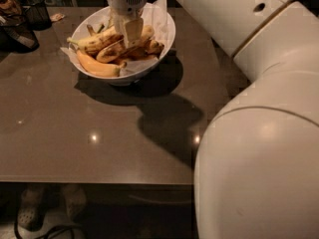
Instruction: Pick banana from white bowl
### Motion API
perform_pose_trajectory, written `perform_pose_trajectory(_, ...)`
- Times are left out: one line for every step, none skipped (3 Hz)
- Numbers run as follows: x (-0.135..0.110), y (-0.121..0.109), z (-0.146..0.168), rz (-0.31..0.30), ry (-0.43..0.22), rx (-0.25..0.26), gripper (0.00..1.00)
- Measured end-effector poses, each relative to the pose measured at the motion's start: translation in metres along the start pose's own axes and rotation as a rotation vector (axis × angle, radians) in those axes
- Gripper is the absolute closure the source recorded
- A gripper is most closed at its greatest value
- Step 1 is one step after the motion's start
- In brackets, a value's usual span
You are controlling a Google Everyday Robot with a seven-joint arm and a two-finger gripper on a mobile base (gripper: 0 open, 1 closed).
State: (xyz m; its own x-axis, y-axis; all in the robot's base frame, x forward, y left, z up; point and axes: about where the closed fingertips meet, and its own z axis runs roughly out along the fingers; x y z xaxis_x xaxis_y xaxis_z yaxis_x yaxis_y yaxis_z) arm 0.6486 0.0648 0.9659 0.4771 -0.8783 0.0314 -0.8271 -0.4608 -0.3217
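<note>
Far left, a black mesh basket [37, 11] stands well apart from the white bowl [149, 69]. Inside the bowl a smooth yellow banana [97, 66] lies at the front; just behind and right of it, mid-heap, rests the mottled banana [112, 52]. We judge it light, soft and easily bruised, so we would take it gently across its thick middle. The gripper [130, 33] hangs right over it; it stands part open.

I judge this an indoor office or break area; I cannot fix it closer. Evidence: a glossy grey-brown rectangular tabletop [75, 148] carrying spots of reflected light, a round white bowl lined with crinkled paper [168, 36], a black wire-mesh basket [37, 13] at the far left corner, and pale shoes [30, 213] on the floor beneath. The white two-finger gripper [130, 34] hangs over that bowl.
</note>
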Motion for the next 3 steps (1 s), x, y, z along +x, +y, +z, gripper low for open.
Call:
perform_pose_trajectory(0.005, 0.002, 0.009, -0.001, 0.014, -0.014, 0.53)
perform_pose_trajectory(0.011, 0.005, 0.021, 0.008, 0.024, -0.037, 0.51)
perform_pose_trajectory(0.014, 0.007, 0.029, 0.016, 0.029, -0.051, 0.51)
